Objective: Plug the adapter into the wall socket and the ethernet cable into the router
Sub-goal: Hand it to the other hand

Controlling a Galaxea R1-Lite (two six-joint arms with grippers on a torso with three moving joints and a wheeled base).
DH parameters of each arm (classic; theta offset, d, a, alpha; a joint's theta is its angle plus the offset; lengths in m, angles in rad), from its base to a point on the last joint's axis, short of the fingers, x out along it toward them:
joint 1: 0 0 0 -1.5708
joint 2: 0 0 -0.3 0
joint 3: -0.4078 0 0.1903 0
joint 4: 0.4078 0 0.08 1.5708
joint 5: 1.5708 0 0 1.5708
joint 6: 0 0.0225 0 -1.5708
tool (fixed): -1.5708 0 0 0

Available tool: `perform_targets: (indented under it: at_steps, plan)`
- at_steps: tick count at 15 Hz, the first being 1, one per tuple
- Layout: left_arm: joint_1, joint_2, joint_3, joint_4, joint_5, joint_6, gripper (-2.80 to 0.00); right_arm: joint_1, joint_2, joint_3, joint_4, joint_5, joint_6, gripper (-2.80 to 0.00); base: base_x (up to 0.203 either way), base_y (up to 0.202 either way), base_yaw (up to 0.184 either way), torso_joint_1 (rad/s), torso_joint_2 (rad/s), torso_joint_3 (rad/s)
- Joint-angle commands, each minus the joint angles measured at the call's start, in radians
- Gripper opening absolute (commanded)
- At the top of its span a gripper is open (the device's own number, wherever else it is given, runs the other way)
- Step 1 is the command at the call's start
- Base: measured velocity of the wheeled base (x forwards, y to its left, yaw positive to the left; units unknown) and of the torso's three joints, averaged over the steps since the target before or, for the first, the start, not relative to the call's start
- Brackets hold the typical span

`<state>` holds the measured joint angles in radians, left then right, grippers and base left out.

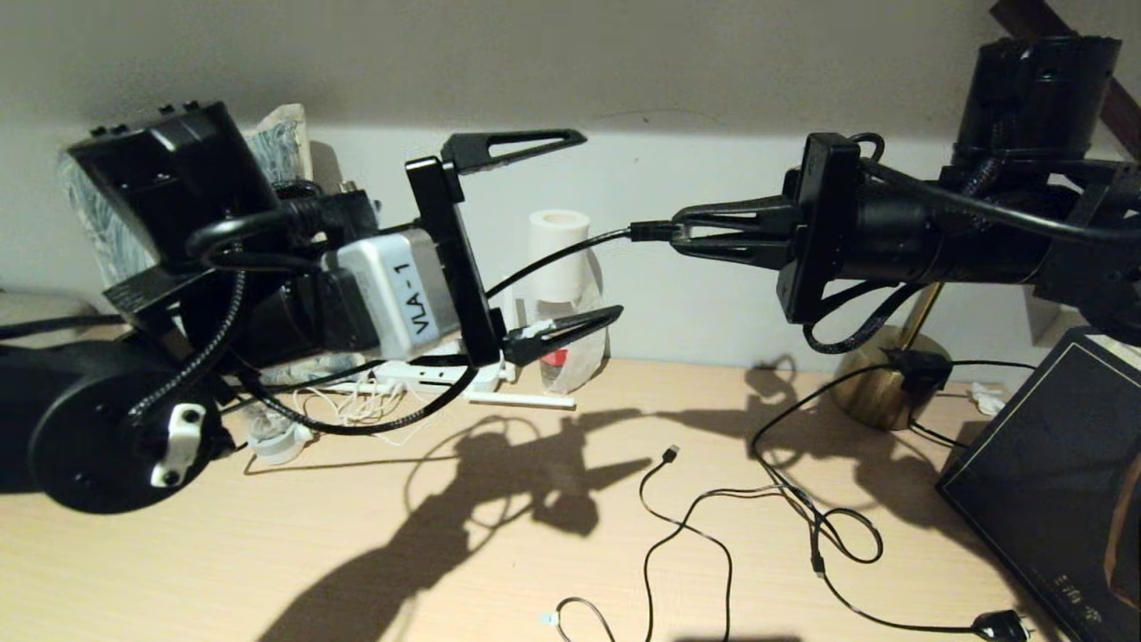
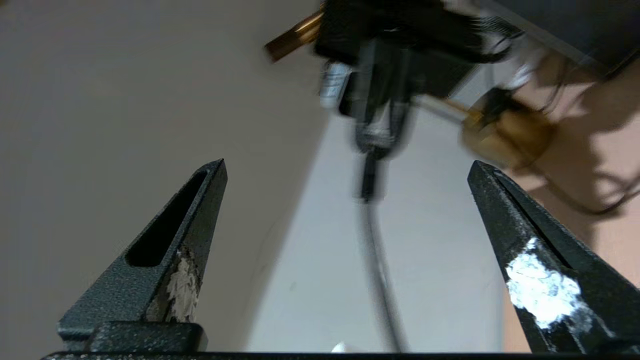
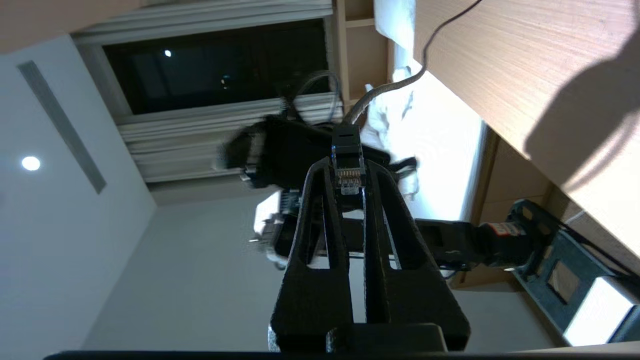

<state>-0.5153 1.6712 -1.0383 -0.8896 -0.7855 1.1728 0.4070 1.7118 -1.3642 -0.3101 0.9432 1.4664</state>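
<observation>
Pale wood-grain table (image 1: 374,571) fills the near ground, crossed by arm shadows and loose thin black cords; one with a small tip (image 1: 670,455) lies near centre and one ends in a chunky plug (image 1: 997,627) at 5 o'clock. Above it, at 9 o'clock, the left gripper (image 1: 579,227) is raised level, its textured black tapered fingers spread wide with nothing between them, pointing toward the other arm. At 2 o'clock the right gripper (image 1: 685,234) reaches in horizontally, slotted fingers pinched together on the clear clip connector of the ethernet cable (image 1: 570,251), gold contacts visible in the right wrist view, the cable arcing away behind the left gripper. Farther back, a white roll (image 1: 558,254) stands by the wall and a brass lamp base (image 1: 878,388) sits at 3 o'clock beside a dark box (image 1: 1052,481)
</observation>
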Motion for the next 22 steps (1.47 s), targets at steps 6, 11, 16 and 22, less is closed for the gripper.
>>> perform_targets:
  at_steps: [6, 11, 16, 22]
  plan:
    - [-0.002, 0.123, -0.097, -0.082, -0.015, 0.001, 0.0, -0.001, -0.001, 0.005, 0.002, 0.014, 0.028, -2.8, 0.0, 0.0, 0.0, 0.0, 0.0, 0.0]
    - [-0.016, 0.151, -0.132, -0.103, -0.015, 0.002, 0.0, -0.001, -0.001, 0.005, 0.003, 0.014, 0.037, -2.8, 0.0, 0.0, 0.0, 0.0, 0.0, 0.0]
    - [-0.022, 0.16, -0.14, -0.104, -0.014, 0.005, 0.0, -0.001, -0.004, 0.002, 0.003, 0.016, 0.055, -2.8, 0.0, 0.0, 0.0, 0.0, 0.0, 0.0]
    - [-0.02, 0.201, -0.184, -0.124, -0.014, 0.034, 0.0, -0.001, -0.006, -0.001, 0.003, 0.028, 0.071, -2.8, 0.0, 0.0, 0.0, 0.0, 0.0, 0.0]
